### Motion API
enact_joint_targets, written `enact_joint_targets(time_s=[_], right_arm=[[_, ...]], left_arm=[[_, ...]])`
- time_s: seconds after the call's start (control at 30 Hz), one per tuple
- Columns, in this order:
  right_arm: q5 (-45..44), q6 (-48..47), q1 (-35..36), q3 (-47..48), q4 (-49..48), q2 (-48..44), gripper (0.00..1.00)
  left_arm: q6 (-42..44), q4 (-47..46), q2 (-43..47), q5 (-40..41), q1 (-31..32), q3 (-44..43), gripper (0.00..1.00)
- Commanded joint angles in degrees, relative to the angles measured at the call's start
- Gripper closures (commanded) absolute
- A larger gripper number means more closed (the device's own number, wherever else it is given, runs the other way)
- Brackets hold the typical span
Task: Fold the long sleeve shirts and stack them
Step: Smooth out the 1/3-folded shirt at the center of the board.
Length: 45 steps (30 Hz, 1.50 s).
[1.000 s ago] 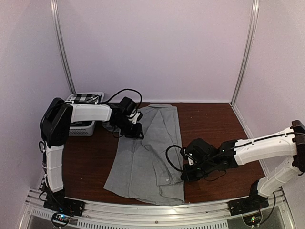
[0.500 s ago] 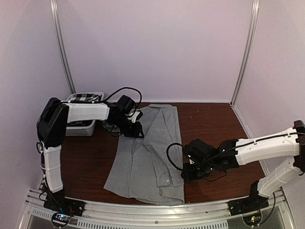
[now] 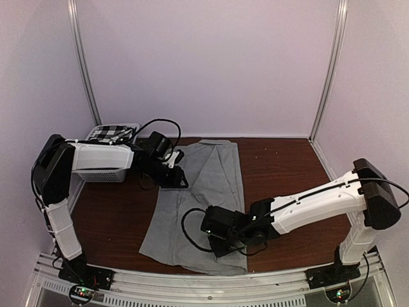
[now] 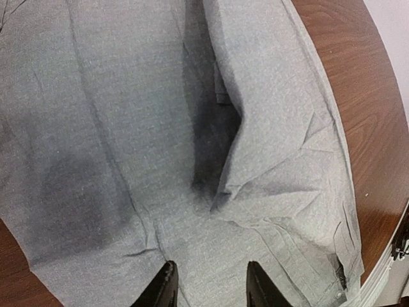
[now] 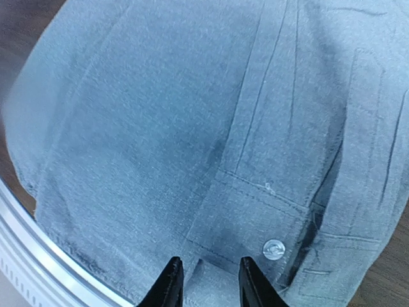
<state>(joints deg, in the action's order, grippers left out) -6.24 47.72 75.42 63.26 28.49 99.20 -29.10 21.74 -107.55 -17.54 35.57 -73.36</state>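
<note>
The light grey shirt (image 3: 204,185) lies spread on the brown table (image 3: 281,166), running from the back middle to the front edge. My left gripper (image 3: 174,180) is open at the shirt's upper left edge. In the left wrist view its fingers (image 4: 165,286) straddle flat grey cloth (image 4: 128,128), with a raised fold beyond. My right gripper (image 3: 215,233) is open low over the shirt's front part. In the right wrist view (image 5: 209,276) it hovers by a cuff with a button (image 5: 275,249). The black-and-white checked shirt (image 3: 110,132) lies in the basket.
The white slatted basket (image 3: 107,173) stands at the back left, beside the left arm. A metal rail (image 3: 192,275) runs along the table's front edge, just past the shirt's hem, and shows in the right wrist view (image 5: 25,236). White walls close in the back and sides.
My right arm has swung left from the shirt's right edge to over its front middle. My left gripper has shifted a little left at the shirt's upper edge.
</note>
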Motion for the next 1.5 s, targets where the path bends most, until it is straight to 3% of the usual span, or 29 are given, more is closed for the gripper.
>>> enact_joint_targets(time_s=[0.0, 0.3, 0.53, 0.8, 1.13, 1.47], right_arm=[[-3.4, -0.7, 1.3, 3.2, 0.0, 3.7, 0.66], [-6.6, -0.1, 2.5, 7.3, 1.5, 8.6, 0.58], [-9.6, 0.1, 3.1, 9.8, 6.2, 11.1, 0.59], [-11.9, -0.2, 4.2, 12.2, 10.3, 12.7, 0.71], [-11.1, -1.0, 4.4, 12.5, 11.3, 11.6, 0.99], [-5.0, -2.7, 6.2, 12.9, 11.6, 8.9, 1.00]], left_arm=[[-1.8, -5.6, 3.1, -0.1, -0.4, 2.5, 0.62], [-1.9, -7.3, 4.4, -0.2, -0.4, 5.0, 0.62], [-1.8, -7.8, 4.2, -0.3, -0.4, 5.2, 0.62], [-1.9, -8.2, 4.0, -0.3, -0.4, 5.5, 0.62], [-1.7, -8.3, 4.0, -0.2, -0.5, 5.6, 0.62], [-1.7, -8.2, 4.1, -0.4, -0.5, 5.7, 0.62]])
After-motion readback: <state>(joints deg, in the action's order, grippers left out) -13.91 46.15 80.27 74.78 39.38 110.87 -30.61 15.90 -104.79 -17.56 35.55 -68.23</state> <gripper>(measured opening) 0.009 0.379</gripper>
